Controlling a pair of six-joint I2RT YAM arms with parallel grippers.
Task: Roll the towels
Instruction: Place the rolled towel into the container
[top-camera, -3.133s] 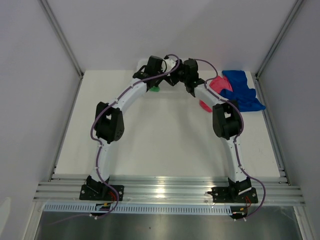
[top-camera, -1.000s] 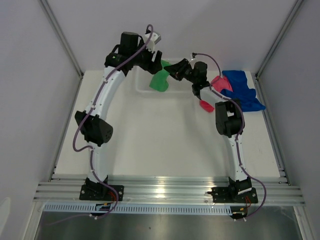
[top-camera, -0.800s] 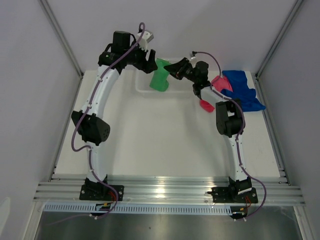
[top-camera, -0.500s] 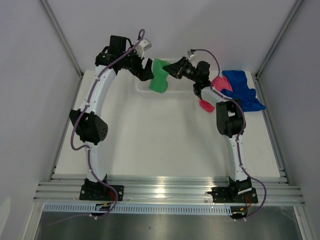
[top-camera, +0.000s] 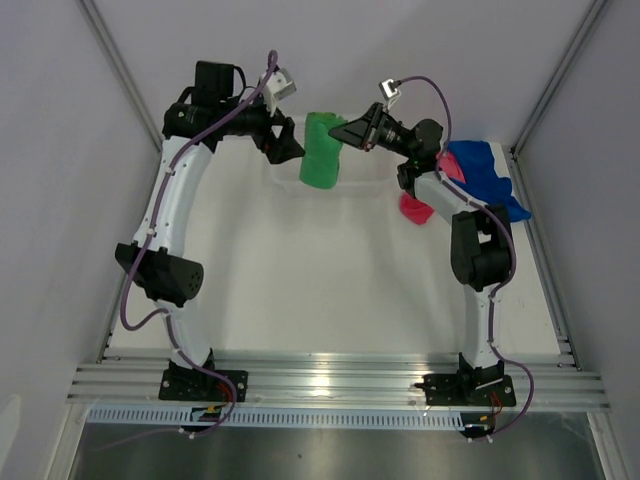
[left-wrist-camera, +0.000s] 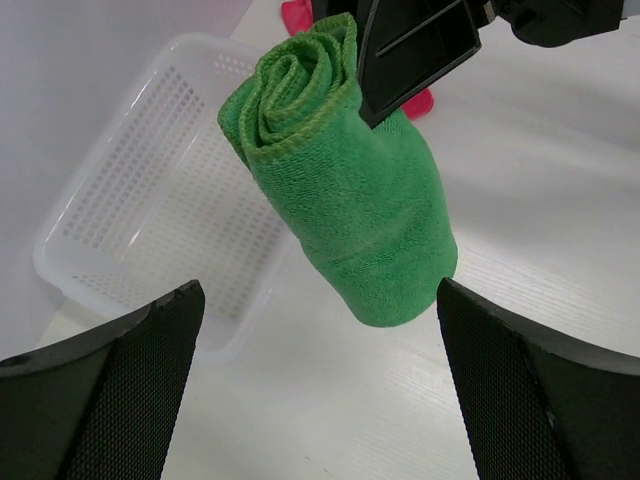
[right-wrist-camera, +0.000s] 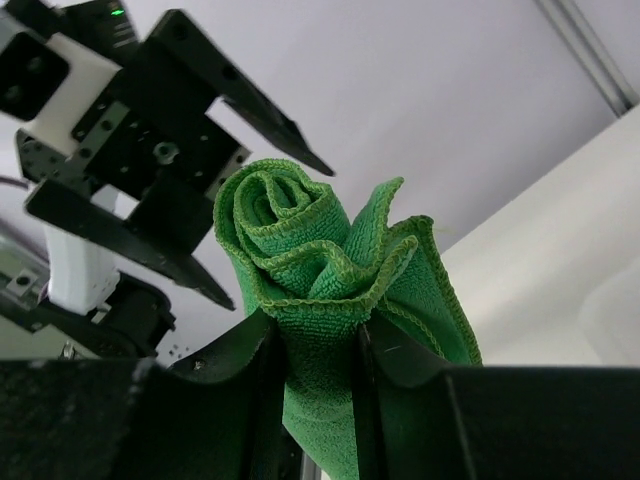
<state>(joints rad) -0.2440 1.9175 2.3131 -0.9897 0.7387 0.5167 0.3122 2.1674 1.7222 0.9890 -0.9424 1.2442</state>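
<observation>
Cloth fills the pinch of my right gripper (right-wrist-camera: 318, 340): its two fingers are pressed in on the upper end of the green towel (left-wrist-camera: 350, 200), with the spiral of coiled layers showing just above them. One outer flap stands a little loose from the coil on the side away from my other arm.

My left gripper (top-camera: 288, 140) is spread as wide as it goes and holds nothing. It faces the roll from the side. In the left wrist view the roll hangs between the lines of my two fingers but touches neither.

The roll is up in the air, tilted, with its free lower end hanging down. Below and behind it sits the white slotted basket (left-wrist-camera: 150, 200), and the lower end hangs over the table (top-camera: 330, 290) just beside the basket's near rim. Off to my right, well apart from the roll, the pink-red towel (top-camera: 412, 208) lies bunched on the table, and the royal blue towel (top-camera: 485, 180) is heaped against it at the far right edge. Neither looks rolled.

I judge the green towel light, soft and easily squashed, with a nap that should grip rather than slide. The weak point is the coil, since a hold on one end lets the outer wrap slacken. If my left fingers take it, the place is across the middle of the roll, closing over that loose flap so every layer is clamped together.
</observation>
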